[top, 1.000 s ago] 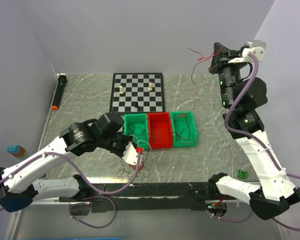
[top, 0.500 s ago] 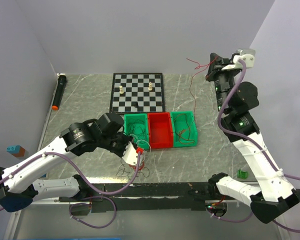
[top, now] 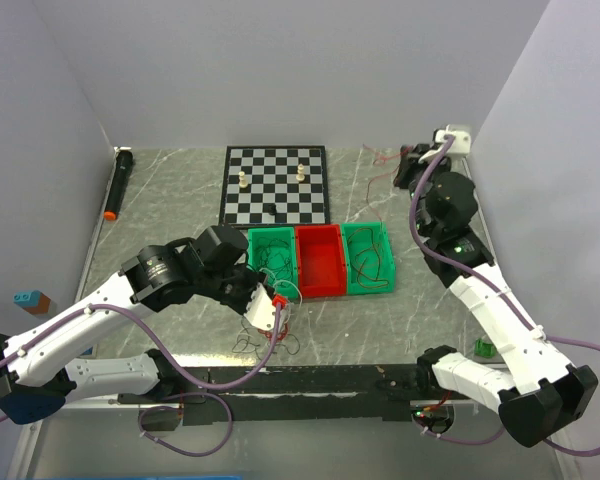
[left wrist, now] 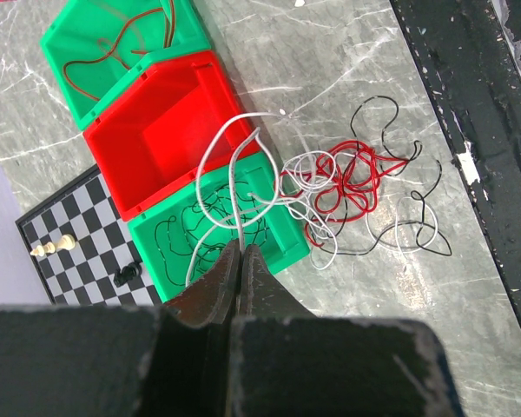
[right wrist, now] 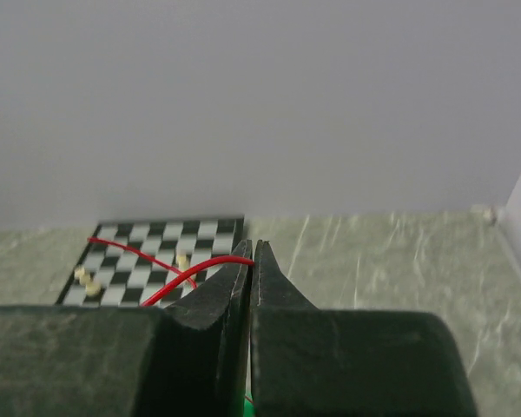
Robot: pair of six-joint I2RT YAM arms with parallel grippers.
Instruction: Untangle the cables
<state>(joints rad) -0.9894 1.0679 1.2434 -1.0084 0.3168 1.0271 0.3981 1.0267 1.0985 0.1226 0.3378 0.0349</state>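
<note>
Marble tabletop: left gripper clamps a white cable just beside the red bin; right gripper, well beyond that bin, pinches a red cable.

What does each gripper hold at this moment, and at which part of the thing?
Left gripper: a white cable, pinched where it rises from the tangle. Right gripper: a red cable; which part of it cannot be told.

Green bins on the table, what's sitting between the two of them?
A red bin stands in a row between the left green bin and the right green bin. The top external view shows this best, and the left wrist view shows it too.
</note>
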